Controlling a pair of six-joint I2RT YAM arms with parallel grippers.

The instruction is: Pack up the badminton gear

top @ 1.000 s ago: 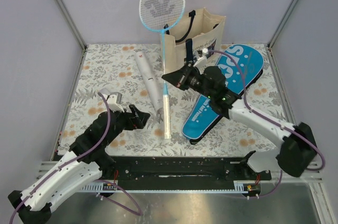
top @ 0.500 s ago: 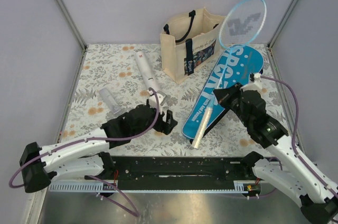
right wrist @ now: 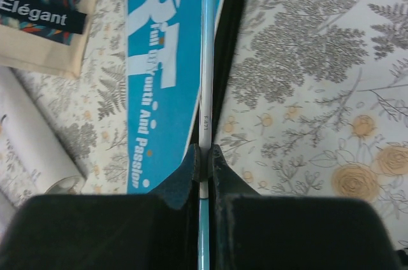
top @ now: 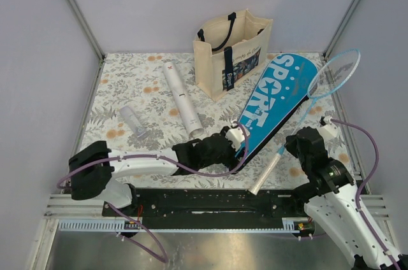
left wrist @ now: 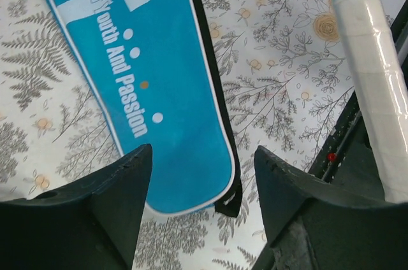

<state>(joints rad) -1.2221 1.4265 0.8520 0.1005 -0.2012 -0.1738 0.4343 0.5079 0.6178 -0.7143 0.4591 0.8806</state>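
Top: case [top: 280, 88] flat on surface [top: 127, 79], centre toward 2 o'clock; R gripper [top: 296, 141] clamped on racket [top: 336, 71] shaft, head out at 3. L wrist: L gripper [left wrist: 203, 152] jaws apart over case tail. R wrist: shaft looks thin, slippery; handle prob. grips better.

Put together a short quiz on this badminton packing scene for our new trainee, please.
1. True or false: the right pincer is shut on the shaft of the thin light-blue racket.
2. Fill the gap: in the top view, the long white tube lies to the ___ of the cream tote bag.
3. In the left wrist view, what shows between the fingers of the open left pincer?
A. the narrow end of the blue racket-shaped case lettered "SPORT"
B. the long white tube
C. the cream tote bag

Key: 1 true; 2 left; 3 A.
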